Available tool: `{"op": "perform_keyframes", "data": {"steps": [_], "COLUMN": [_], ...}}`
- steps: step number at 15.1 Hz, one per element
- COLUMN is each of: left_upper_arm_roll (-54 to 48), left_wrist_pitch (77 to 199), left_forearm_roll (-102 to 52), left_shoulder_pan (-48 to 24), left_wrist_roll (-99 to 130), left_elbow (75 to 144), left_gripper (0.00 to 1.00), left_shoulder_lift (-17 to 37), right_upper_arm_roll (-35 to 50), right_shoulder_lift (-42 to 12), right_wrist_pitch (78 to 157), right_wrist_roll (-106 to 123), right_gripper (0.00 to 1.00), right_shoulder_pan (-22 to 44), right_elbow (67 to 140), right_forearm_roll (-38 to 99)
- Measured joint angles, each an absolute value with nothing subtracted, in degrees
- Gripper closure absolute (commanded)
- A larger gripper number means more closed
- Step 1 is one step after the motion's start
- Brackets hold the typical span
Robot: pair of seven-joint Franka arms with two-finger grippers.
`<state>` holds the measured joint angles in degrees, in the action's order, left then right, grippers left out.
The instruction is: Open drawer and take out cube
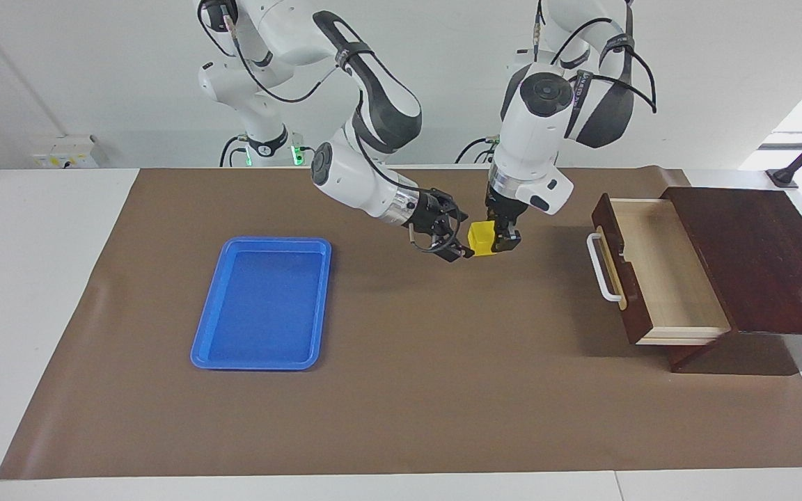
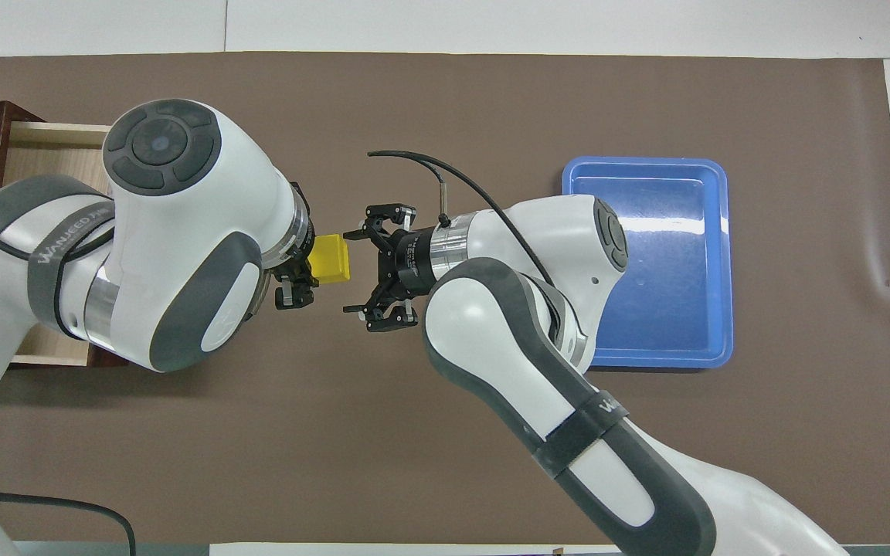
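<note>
Left gripper [image 1: 497, 242] fingers clench the cube [image 1: 482, 239] above the mat [image 1: 408, 390], mid-counter. Right gripper [image 1: 462, 239], fingers spread wide, sits at the cube's 9 o'clock in the facing view. Drawer [image 1: 658, 278] open at 3 o'clock, tray [image 1: 262, 303] at 8 o'clock.

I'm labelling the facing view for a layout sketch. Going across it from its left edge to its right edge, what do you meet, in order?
Blue tray → right gripper, open → yellow cube → left gripper, shut on the cube → drawer, open → dark wooden box.
</note>
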<state>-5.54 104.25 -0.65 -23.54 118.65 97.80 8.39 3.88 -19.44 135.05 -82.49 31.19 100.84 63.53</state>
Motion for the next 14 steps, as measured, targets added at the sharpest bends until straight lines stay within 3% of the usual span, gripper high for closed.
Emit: {"op": "perform_keyframes", "data": {"steps": [13, 14], "left_upper_arm_roll": [-5.6, -5.7], "left_wrist_pitch": [104.3, 104.3], "left_forearm_roll": [-0.6, -0.6], "left_shoulder_pan": [-23.5, -23.6], "left_wrist_roll": [118.6, 118.6], "left_elbow": [97.8, 97.8], "left_gripper": [1.0, 1.0], "left_shoulder_lift": [8.4, 8.4], "right_upper_arm_roll": [4.1, 4.1], "right_shoulder_lift": [-20.0, -20.0], "right_wrist_pitch": [135.0, 135.0], "right_wrist_roll": [-82.1, -82.1], "right_gripper": [0.0, 0.05], "right_shoulder_pan": [31.8, 31.8], "right_elbow": [100.0, 100.0], "right_forearm_roll": [63.5, 63.5]}}
